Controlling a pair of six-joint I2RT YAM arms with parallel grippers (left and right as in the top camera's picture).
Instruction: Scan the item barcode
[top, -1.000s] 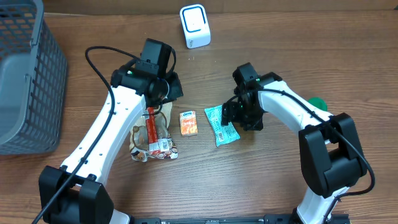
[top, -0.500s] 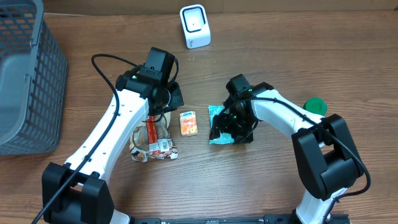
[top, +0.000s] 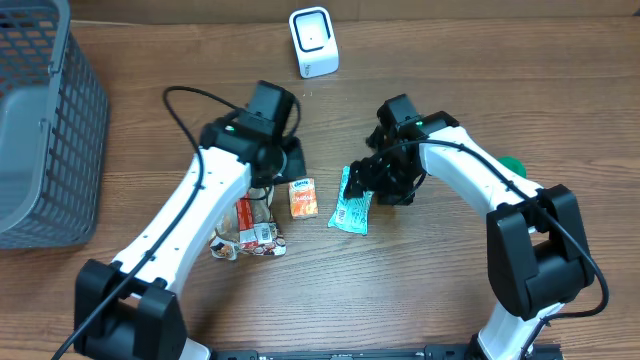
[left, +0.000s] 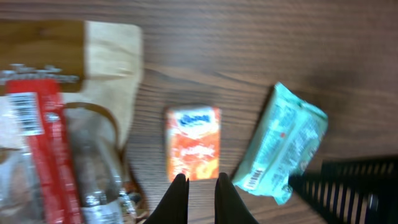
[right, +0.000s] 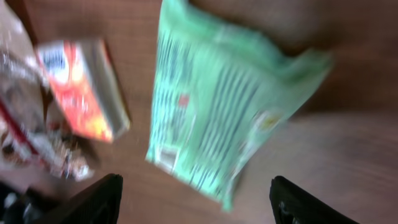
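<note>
Near the middle of the wooden tabletop (top: 450, 290): the green packet (top: 352, 205), long side running roughly front to back, just right of a small orange box (top: 303, 197), close to it but apart. From the left wrist, printed face up, with a barcode (left: 252, 180) on a white patch at the packet's near left corner. Whether one edge rides off the wood: impossible to tell.

Wide apart, the right fingers (right: 93, 202), one at each lower corner of the blurred right wrist view, with nothing between them. Poised at one end of the green packet, which lies beyond the tips. Touching or not: cannot tell, since from overhead the right arm (top: 470, 175) covers that end.

Pinched almost together, the left fingers (left: 179, 196), only a slit between them, holding nothing. Pointing down at the near edge of the orange box, above the wood. Over a crinkled clear bag (top: 245, 228) with a red label, the left arm (top: 210, 195); that bag lies left of the orange box and carries a label barcode (left: 22, 112) of its own.

At the far edge, well apart from all three items: the white scanner (top: 314, 42), a rounded-square window on the face seen from overhead. At the far left: a grey mesh basket (top: 60, 150), cut off by the frame. Beside the right arm and partly hidden behind it: a green round thing (top: 513, 165), too little showing to name.
</note>
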